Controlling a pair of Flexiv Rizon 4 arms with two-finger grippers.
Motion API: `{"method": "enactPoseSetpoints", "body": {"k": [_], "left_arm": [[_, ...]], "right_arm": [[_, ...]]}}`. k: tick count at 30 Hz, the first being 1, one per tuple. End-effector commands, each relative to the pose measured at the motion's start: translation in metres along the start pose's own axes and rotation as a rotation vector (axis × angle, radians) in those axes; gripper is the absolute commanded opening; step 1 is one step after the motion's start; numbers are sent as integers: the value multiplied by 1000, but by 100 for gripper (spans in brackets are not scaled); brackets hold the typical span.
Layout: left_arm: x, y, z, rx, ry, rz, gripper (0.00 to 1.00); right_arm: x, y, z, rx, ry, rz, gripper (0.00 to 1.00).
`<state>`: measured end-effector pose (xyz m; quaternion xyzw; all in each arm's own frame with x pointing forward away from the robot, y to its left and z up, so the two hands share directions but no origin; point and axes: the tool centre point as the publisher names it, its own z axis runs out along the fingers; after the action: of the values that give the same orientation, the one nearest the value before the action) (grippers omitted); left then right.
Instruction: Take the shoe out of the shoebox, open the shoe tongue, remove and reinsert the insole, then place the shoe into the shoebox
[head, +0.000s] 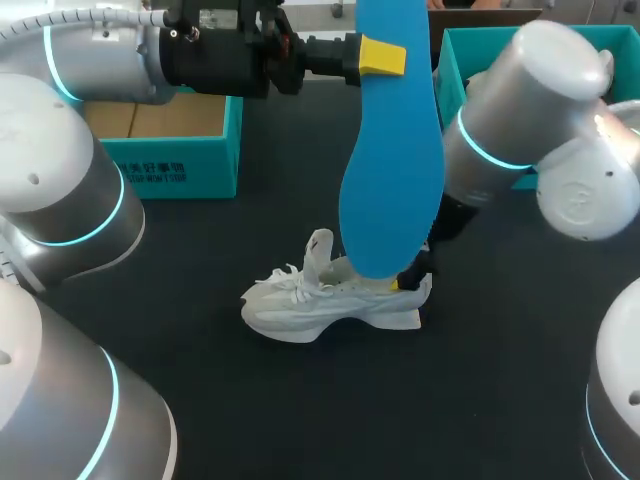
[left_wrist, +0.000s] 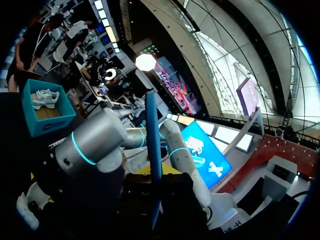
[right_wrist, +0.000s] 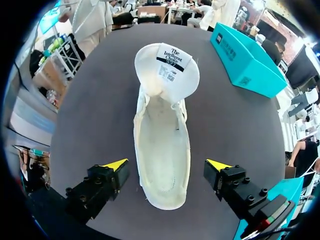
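Head cam high, looks down; R wrist close over shoe (right_wrist: 161, 150), shared w/ head; L wrist faces outward.

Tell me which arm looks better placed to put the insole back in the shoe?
Left. Its gripper holds the blue insole above the shoe. The right gripper stands open around the heel, holding nothing, so it seems better suited to steadying.

Our left gripper (head: 386, 57) was held high, closed on the insole (head: 390, 180); our right gripper (right_wrist: 167, 165) hung low, fingers wide apart.
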<state>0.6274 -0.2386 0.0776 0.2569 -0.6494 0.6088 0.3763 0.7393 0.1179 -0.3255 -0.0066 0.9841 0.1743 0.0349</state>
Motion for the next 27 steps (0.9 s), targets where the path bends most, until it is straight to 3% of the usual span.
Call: {"method": "enactPoseSetpoints", "body": {"k": [1,9,17,25,26,27], "left_arm": [[0,2,0,2,0,-1,0],[0,2,0,2,0,-1,0],[0,2,0,2,0,-1,0],[0,2,0,2,0,-1,0],[0,2,0,2,0,-1,0],[0,2,0,2,0,-1,0]], "right_arm": [[-1,3,3,26,-1,2,100],[-3,6,5,21,1,-4,100],[-33,26,40,-1,42,-66,100],[-37,27,69,-9,82,-77,100],[-36,27,71,-8,83,-76,94],[-35,26,74,-10,86,-75,75]]}}
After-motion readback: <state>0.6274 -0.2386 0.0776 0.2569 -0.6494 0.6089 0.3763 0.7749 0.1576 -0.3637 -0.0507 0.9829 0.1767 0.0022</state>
